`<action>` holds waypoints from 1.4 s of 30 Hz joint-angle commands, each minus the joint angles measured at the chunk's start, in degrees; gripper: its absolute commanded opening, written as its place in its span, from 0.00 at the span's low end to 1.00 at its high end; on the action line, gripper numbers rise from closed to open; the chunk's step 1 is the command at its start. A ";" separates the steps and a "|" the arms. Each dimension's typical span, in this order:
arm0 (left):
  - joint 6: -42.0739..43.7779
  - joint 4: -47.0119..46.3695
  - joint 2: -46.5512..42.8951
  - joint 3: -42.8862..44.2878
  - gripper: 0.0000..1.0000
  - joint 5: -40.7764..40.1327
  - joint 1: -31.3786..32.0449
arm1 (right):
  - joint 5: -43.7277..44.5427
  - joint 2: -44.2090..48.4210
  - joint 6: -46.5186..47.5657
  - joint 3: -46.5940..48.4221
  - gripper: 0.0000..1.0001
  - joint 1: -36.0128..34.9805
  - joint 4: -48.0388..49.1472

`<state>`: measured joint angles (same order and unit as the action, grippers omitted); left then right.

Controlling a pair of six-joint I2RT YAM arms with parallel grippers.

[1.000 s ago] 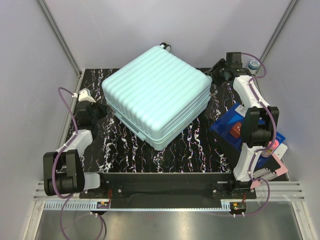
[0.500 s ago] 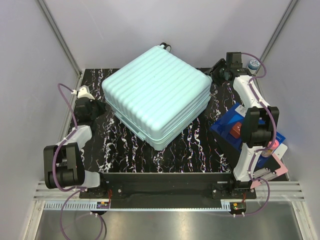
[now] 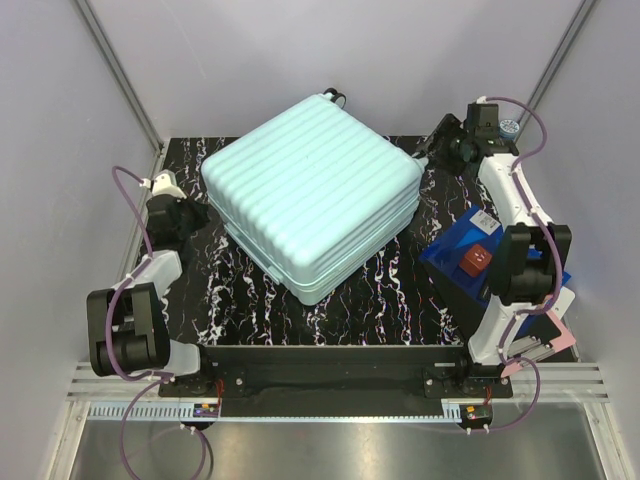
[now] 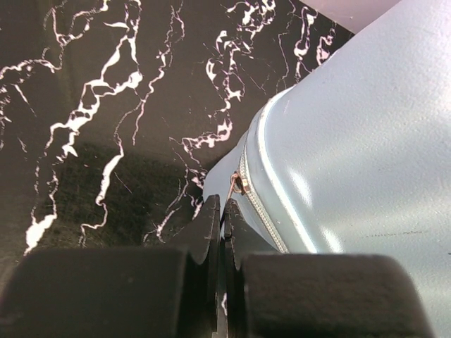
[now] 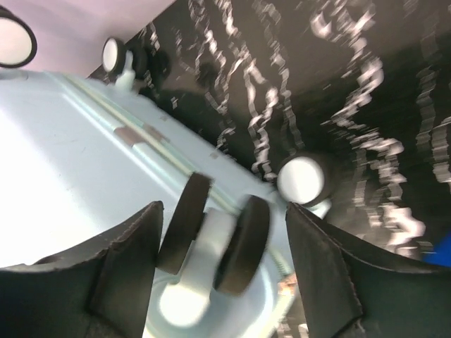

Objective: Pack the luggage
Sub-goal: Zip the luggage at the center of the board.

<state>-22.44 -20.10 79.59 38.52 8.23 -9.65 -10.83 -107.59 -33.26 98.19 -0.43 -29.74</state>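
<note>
The luggage (image 3: 312, 190), a ribbed mint-green suitcase, lies closed and flat in the middle of the black marbled table (image 3: 390, 300). At its left corner my left gripper (image 3: 198, 213) is shut on the zipper pull (image 4: 237, 184), whose thin tab runs down between the fingertips (image 4: 211, 218). My left gripper (image 4: 223, 208) sits right at the zipper seam. At the suitcase's far right corner my right gripper (image 3: 432, 152) is open. In the right wrist view a twin black wheel (image 5: 211, 236) stands between the spread fingers of my right gripper (image 5: 224, 211), with a gap on the right side.
A flat blue box (image 3: 452, 265) with a red item (image 3: 477, 257) lies at the right, under the right arm. A second wheel (image 5: 301, 179) shows by the same corner. Grey walls close in the table at the back and sides.
The right gripper has opened wider and shifted a little right and back at the wheel corner. The left gripper drew slightly left and back, and the suitcase turned a little.
</note>
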 commanded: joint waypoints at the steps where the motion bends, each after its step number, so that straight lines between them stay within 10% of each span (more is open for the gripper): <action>1: 4.77 -2.75 0.30 -0.29 0.00 -12.01 -5.29 | 8.37 6.33 10.66 0.33 0.76 1.92 -7.88; 14: 4.33 -5.83 -0.93 -2.93 0.00 -9.02 -5.38 | 29.54 24.70 20.68 -8.02 0.75 -15.64 -1.56; 22: 4.51 -6.71 -1.11 -3.46 0.00 -8.58 -5.29 | 19.63 25.33 24.28 -5.65 0.72 -31.11 4.23; 33: 4.59 -6.89 -1.11 -3.72 0.00 -7.26 -5.38 | 7.84 7.34 32.64 5.68 0.70 -58.43 -0.31; 42: 4.51 -6.62 -0.49 -3.28 0.00 -6.21 -5.99 | 1.25 -10.16 32.73 16.15 0.70 -66.19 -6.03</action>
<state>-21.15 -25.80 79.61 35.46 11.25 -11.42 -7.01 -112.84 -1.74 108.49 -66.06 -32.16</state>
